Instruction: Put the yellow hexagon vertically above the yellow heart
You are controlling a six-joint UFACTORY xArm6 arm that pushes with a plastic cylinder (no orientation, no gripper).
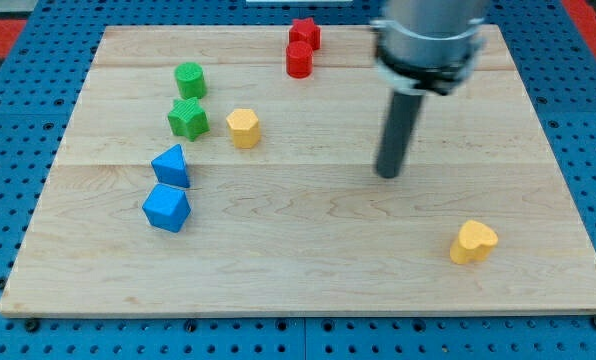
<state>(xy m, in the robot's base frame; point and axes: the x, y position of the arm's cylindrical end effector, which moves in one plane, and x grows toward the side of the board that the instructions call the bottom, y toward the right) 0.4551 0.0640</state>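
I take the yellow heart (473, 242) as my landmark: it lies closest to the view's bottom, on the right side of the wooden board (308, 285), with bare wood all round it.

Up and to the left of the heart, my tip (388, 174) rests on the board, well apart from it and touching no block. The rod carries no fingers, so there is nothing to be apart or clamped (just a straight dark shaft under a grey collar).

Far to the left of the heart, and only slightly higher in the view, sits a blue block (166, 208), chunky and faceted; I cannot make out its exact shape. Just above that one is a blue triangle-like block (172, 166), close to it, perhaps touching.

The yellow hexagon (243, 128) stands well to the left of the heart and farther up the board, also well left of my tip. Just beside it, farther from the heart, is the green star (188, 118), and above that a green block (190, 80), which looks like a short cylinder.

Farthest up from the heart, near the board's top edge and left of the rod, a red cylinder (299, 60) sits with a red star (304, 34) touching it from behind.
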